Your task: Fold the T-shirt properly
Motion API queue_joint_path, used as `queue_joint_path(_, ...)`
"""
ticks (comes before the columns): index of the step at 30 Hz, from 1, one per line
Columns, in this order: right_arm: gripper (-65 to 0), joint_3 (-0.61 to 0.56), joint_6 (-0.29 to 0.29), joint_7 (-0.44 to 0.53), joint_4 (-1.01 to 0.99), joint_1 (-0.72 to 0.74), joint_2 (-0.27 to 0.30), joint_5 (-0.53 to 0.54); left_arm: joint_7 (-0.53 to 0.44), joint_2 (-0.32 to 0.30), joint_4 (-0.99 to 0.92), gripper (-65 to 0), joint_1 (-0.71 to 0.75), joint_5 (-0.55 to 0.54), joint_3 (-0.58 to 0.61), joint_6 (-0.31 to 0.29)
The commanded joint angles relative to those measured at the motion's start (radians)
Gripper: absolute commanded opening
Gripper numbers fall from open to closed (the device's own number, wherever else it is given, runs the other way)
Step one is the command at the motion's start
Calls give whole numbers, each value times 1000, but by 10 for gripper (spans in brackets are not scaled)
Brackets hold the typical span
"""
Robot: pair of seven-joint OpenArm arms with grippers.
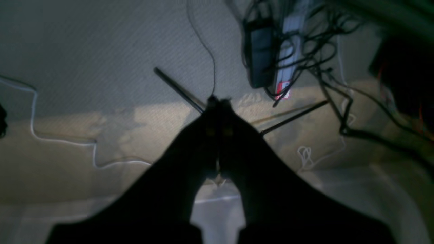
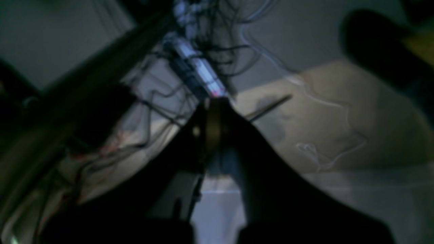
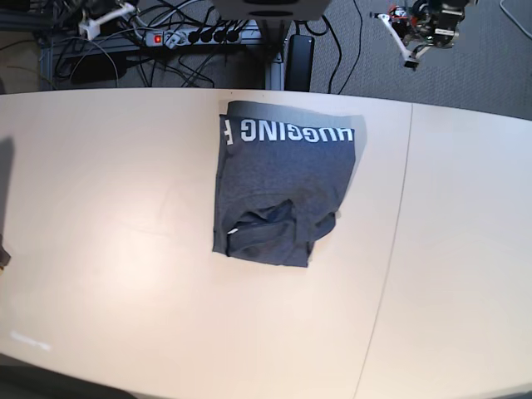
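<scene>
Folded T-shirt on the table, both claws closed and empty

The pale table [image 3: 108, 249] fills the base view, and the dark grey T-shirt [image 3: 278, 179] lies folded into a rough rectangle near its far edge, middle of the table, white block lettering showing along the far side and a bunched flap at the near end. Behind the table, cables and a power strip [image 3: 195, 35] lie on the floor. In the wrist views, the left gripper [image 1: 218, 101] and the right gripper [image 2: 213, 101] each have their jaws pressed together with nothing between them, over the floor.
</scene>
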Motion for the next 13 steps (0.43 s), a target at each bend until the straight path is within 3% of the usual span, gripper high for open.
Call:
queue_joint_path(1, -650, -13, -51, -18, -13, 21, 6, -3, -1, 0, -27, -650, -34, 11, 24, -2)
queue_joint_path(7, -650, -57, -50, -47, 11, 131, -90, -6, 24, 42, -61, -650, -132, 17, 157, -2)
queue_joint_path(13, -650, -57, -48, -62, 95, 140, -189, -3, 14, 43, -39, -650, -119, 17, 172, -2)
